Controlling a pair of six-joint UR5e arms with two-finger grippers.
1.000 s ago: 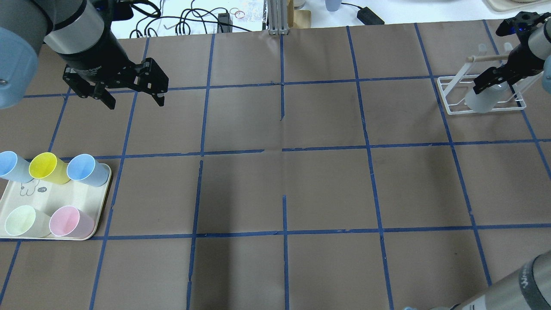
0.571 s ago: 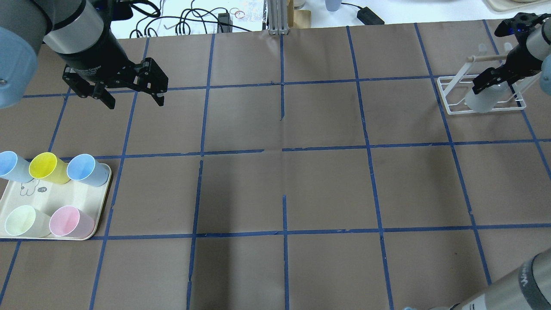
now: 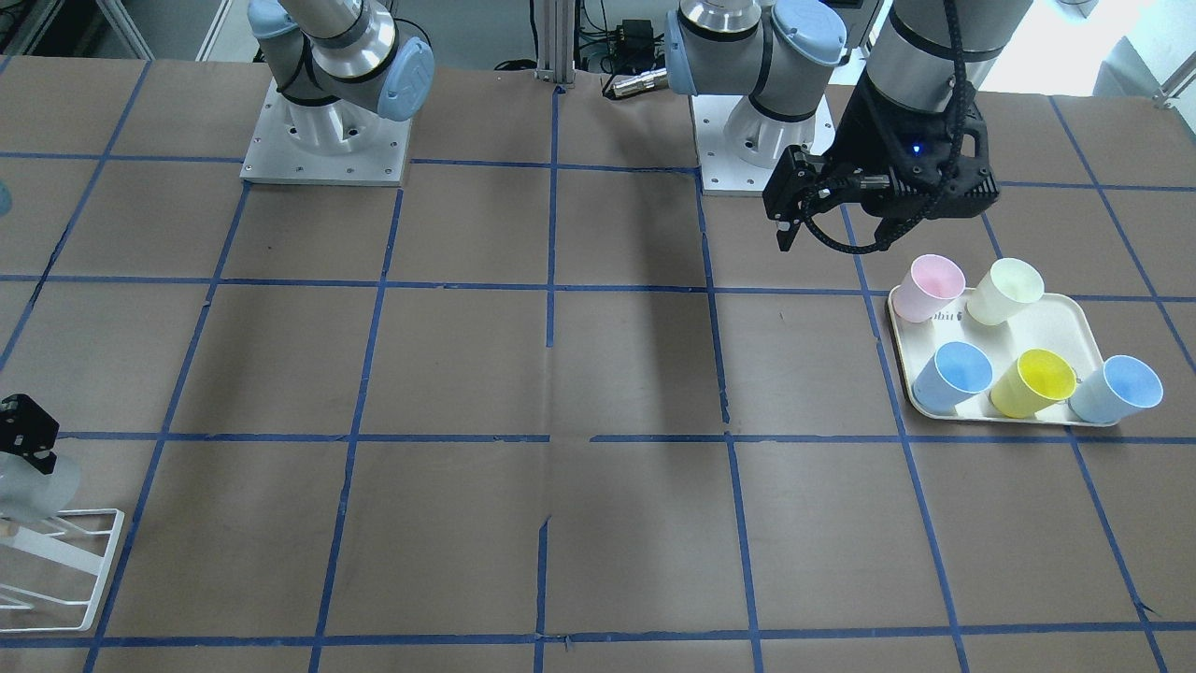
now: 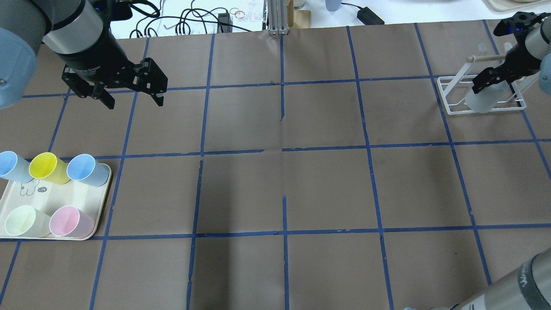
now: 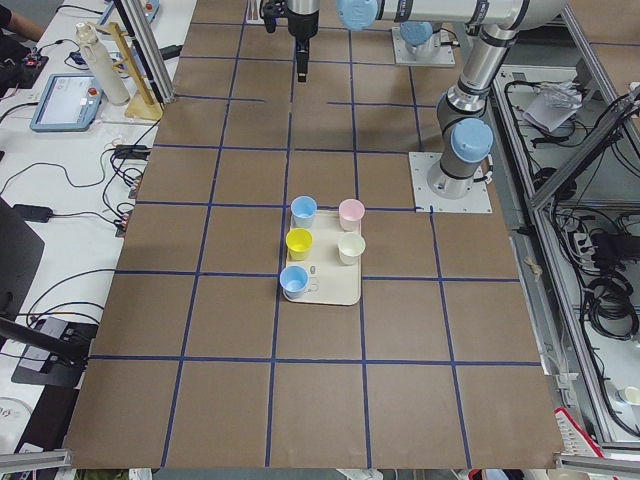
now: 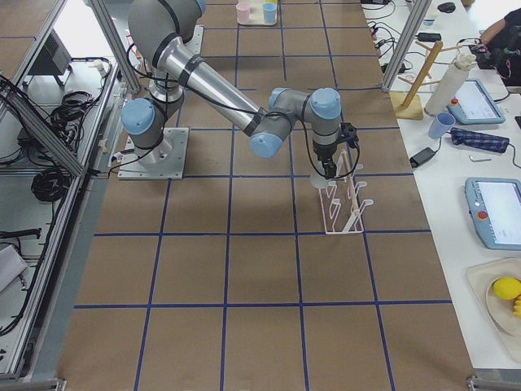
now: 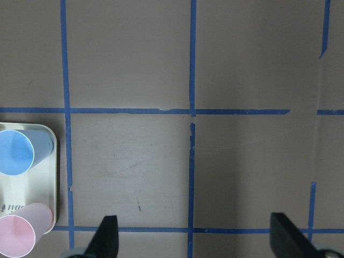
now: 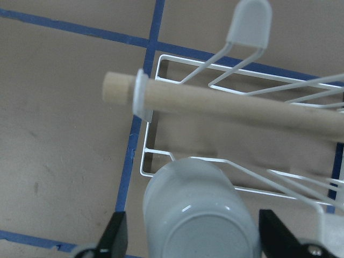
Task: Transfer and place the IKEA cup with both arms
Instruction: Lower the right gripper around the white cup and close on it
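Observation:
The pale-grey IKEA cup (image 4: 481, 101) stands upside down in the white wire rack (image 4: 450, 104) at the table's far right. It also shows in the front-facing view (image 3: 30, 494) and the right wrist view (image 8: 198, 210). My right gripper (image 4: 488, 82) is just above it, open, with one finger on each side of the cup's base and a gap at only one finger (image 8: 114, 232). My left gripper (image 4: 135, 103) is open and empty. It hovers over the table, beyond the tray; its fingertips (image 7: 106, 236) show over bare paper.
A cream tray (image 4: 56, 196) at the left front holds two light-blue cups, a yellow one (image 4: 44, 167), a pale cream one and a pink one (image 4: 69, 221). The rack has a wooden dowel (image 8: 242, 105) and upright wire prongs. Brown paper with blue tape lines covers the table.
My right gripper has begun to close around the cup, which stays in the rack. The left arm has hardly moved.

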